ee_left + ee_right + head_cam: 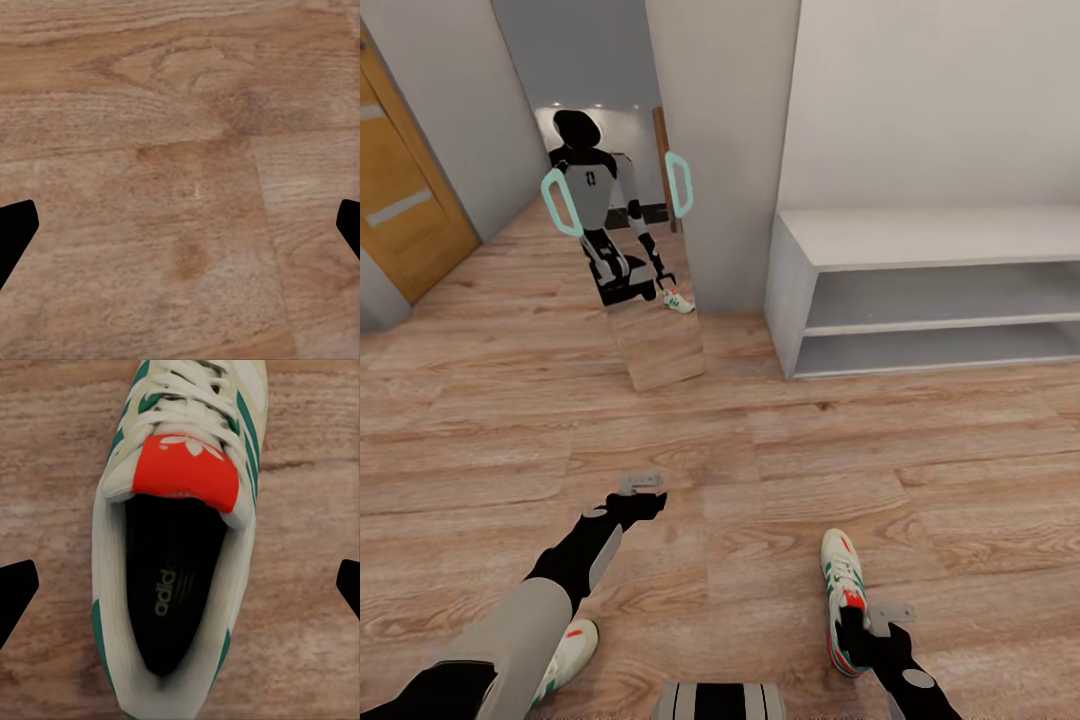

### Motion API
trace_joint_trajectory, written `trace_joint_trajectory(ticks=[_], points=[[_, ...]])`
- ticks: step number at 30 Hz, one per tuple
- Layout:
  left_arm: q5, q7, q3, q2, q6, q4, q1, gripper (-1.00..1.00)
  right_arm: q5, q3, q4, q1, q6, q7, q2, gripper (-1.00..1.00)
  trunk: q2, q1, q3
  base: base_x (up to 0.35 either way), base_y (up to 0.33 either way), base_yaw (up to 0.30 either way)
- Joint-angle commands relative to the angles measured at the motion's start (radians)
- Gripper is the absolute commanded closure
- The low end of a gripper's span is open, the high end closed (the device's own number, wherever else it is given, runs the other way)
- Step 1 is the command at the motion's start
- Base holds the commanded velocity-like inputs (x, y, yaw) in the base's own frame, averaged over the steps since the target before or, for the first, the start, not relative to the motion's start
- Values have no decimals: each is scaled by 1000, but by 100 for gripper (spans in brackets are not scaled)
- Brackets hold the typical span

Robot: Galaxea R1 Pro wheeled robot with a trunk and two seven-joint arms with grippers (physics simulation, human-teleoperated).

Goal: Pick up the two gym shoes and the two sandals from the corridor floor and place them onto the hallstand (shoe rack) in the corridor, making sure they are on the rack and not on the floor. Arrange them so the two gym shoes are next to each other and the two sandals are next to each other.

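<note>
Light brown wood-plank corridor floor [780, 470] carries everything. Pale grey low unit with two long open compartments [930, 300] stands against far wall, nothing on it yet. Cream-white lace-up sneaker with green stripes and red-orange tongue label [844, 595] lies on floor well short of that unit, toe toward it. Second matching sneaker [572, 652] is partly hidden under left forearm. Right end effector [872, 630] hovers over first sneaker's heel opening, fingers spread, empty. Left end effector [643, 488] is open over bare planks. Shoe looks light and soft-sided; pinch the stiffer heel collar wall.
</note>
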State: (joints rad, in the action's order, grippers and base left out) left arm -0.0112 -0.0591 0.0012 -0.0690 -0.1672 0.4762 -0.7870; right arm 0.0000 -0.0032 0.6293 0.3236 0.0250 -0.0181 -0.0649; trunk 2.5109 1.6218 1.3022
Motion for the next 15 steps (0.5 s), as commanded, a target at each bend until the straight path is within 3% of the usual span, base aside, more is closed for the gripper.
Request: trace_joint_trajectory(ticks=[1,15], points=[[-1,-2,0,0,-6,2,0,-100,0,0,1,0,3,-2,0,-100,0,0,2,0,0,0],[-1,-2,0,0,-6,2,0,-100,0,0,1,0,3,-3,-1,-100,3,6,59,0,0,0]])
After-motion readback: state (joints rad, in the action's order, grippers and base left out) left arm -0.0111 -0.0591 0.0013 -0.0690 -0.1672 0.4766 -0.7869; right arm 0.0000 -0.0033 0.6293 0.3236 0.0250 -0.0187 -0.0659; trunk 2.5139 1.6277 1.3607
